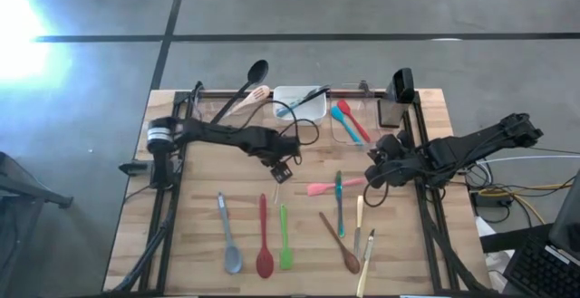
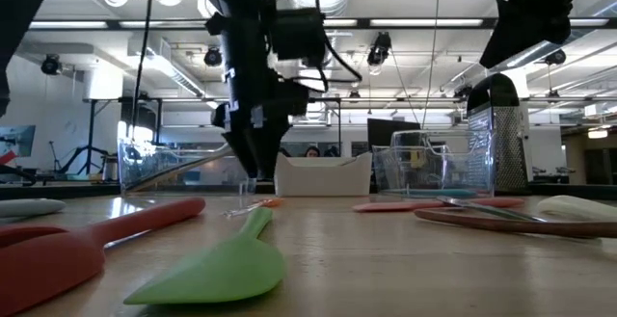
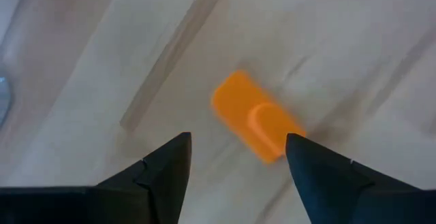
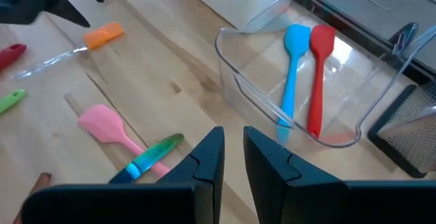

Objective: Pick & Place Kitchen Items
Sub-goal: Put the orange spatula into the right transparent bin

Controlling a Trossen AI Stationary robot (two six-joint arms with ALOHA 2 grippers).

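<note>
Two arms reach in over the wooden table (image 1: pixel 199 244) from opposite sides. The left gripper (image 1: pixel 279 168) hangs just above the table's middle, fingers (image 3: pixel 167 166) spread apart and holding nothing; directly beneath the gap lies the orange spatula (image 3: pixel 257 117), flat on the wood with its clear handle running off to one side. In the low view this gripper (image 2: pixel 258 153) comes down close to the tabletop, tips just short of it.

The right gripper (image 1: pixel 373 177) sits to the right of the middle, above the wood, near a clear tub (image 4: pixel 354 81). Its fingers (image 4: pixel 204 166) stand a narrow gap apart and are empty. Inside that clear tub lie a blue spatula (image 4: pixel 293 67) and a red spatula (image 4: pixel 318 74), side by side. A white tub (image 1: pixel 300 101) stands to the left of it at the far edge, with a blue-handled utensil lying across it.

Just beside the right gripper lie a pink spatula (image 1: pixel 324 187) and a green-and-blue utensil (image 1: pixel 339 203), crossing each other. Along the near side, from left to right, lie a grey spoon (image 1: pixel 228 235), a red spoon (image 1: pixel 264 239), a green spatula (image 1: pixel 285 239), a wooden spoon (image 1: pixel 340 244) and two cream-handled pieces of cutlery (image 1: pixel 362 239). A black spoon (image 1: pixel 245 85) and a wooden spatula beside it rest at the far left edge.
</note>
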